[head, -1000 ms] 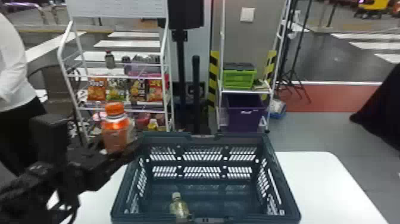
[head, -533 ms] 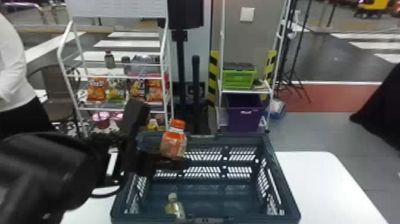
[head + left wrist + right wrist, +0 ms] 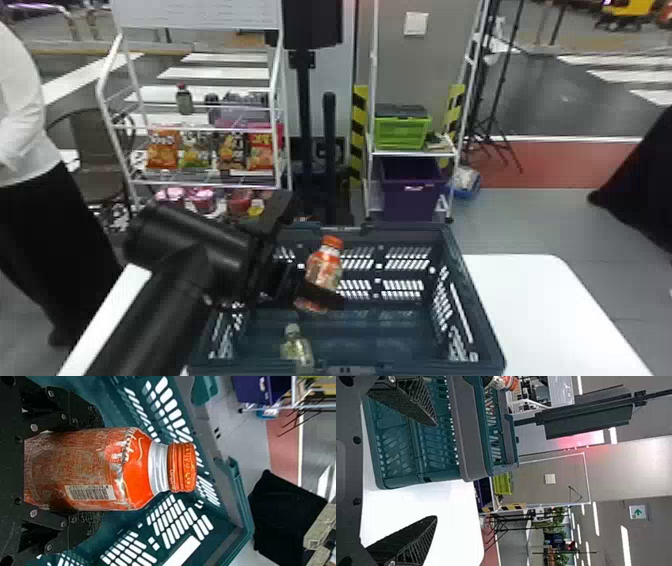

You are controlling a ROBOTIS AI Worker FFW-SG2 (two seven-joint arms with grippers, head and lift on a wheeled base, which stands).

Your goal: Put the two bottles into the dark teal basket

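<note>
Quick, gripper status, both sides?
Left gripper: closed on the orange-capped bottle, over the basket.
Right gripper: open, nothing between its fingers.

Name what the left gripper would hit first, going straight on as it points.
Probably some part of the basket: the left gripper, around the orange bottle, is over it. Just where it points is hard to judge, so it might be the floor or a wall.

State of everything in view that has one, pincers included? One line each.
left pincer: shut on orange bottle
right pincer: open, empty
orange bottle: capped, held, tilted, over the basket
pale-capped bottle: capped, tilted, inside basket
dark teal basket: upright, open-topped
purple bin: upright, open-topped, low on rack
</note>
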